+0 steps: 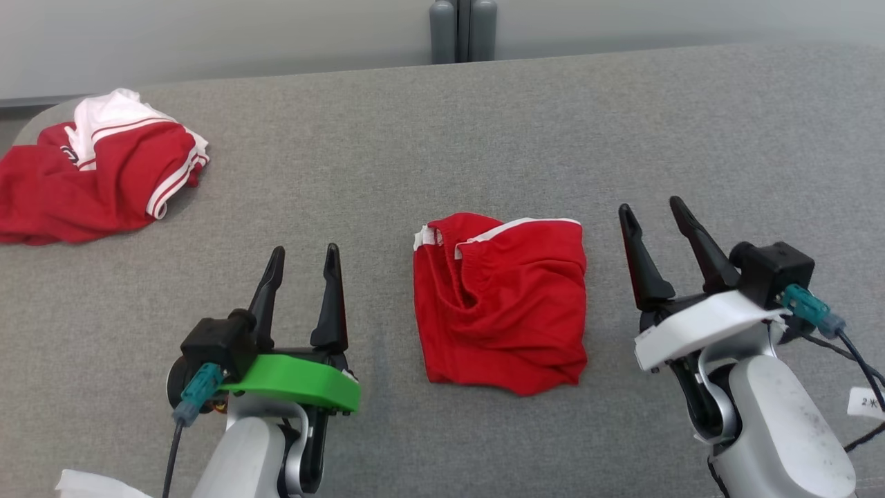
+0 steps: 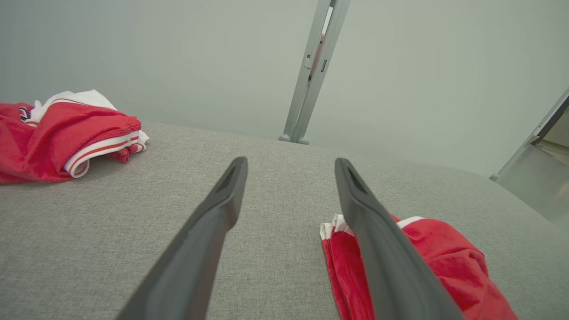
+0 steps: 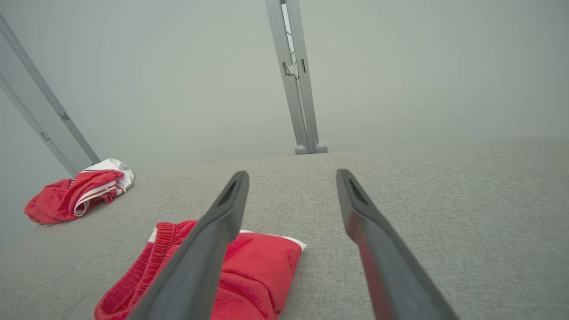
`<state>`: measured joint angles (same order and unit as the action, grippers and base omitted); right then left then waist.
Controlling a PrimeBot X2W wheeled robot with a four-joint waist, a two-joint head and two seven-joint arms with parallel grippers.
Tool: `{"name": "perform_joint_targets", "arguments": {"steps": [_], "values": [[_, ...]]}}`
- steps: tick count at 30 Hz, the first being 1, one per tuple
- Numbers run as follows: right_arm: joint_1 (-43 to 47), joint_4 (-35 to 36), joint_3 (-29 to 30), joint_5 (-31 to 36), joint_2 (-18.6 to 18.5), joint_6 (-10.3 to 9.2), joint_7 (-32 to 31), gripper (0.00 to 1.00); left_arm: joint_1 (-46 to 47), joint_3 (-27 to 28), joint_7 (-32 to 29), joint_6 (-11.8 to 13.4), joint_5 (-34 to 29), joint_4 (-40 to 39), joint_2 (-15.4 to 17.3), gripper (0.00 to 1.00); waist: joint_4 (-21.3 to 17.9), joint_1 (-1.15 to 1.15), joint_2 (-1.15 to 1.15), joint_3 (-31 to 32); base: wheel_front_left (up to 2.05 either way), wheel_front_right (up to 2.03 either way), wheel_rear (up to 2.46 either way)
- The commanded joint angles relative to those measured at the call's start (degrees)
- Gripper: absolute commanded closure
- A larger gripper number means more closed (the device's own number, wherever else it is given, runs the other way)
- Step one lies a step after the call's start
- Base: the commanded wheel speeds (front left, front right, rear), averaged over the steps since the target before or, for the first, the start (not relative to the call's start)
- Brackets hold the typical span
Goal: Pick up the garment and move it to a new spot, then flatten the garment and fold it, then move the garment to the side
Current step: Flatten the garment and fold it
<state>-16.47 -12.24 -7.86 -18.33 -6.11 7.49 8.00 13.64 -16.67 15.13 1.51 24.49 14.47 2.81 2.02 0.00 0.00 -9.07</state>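
Left end effector (image 1: 305, 247) and right end effector (image 1: 649, 203) gape, flanking rumpled folded red garment (image 1: 501, 311).

Head view: red-and-white garment pile (image 1: 90, 180), 9 o'clock, clipped by left edge. Paper tag (image 1: 868, 401), 4 o'clock: print unreadable. Left wrist view: red shorts (image 2: 444, 253), 4 o'clock, partly behind dark finger (image 2: 386, 258), cropped at bottom.
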Motion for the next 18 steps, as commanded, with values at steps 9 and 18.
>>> {"name": "perform_joint_targets", "arguments": {"steps": [9, 18], "values": [[7.4, 2.1, 5.1, 6.9, 2.7, 0.0, 5.0, 0.0, -6.9, 3.9, 0.0, 0.0, -1.2, -2.5, 0.2, 0.0, -1.4, 0.0, 0.0, 2.2, 0.0, 0.0, 0.0], [10.6, 3.9, 7.2, 8.1, 3.2, 0.0, 5.8, 0.0, -10.1, 5.1, 0.0, 0.6, -1.8, -3.9, 0.2, 0.0, -1.2, 0.0, 0.0, 2.8, 0.0, 0.0, 0.0]]}}
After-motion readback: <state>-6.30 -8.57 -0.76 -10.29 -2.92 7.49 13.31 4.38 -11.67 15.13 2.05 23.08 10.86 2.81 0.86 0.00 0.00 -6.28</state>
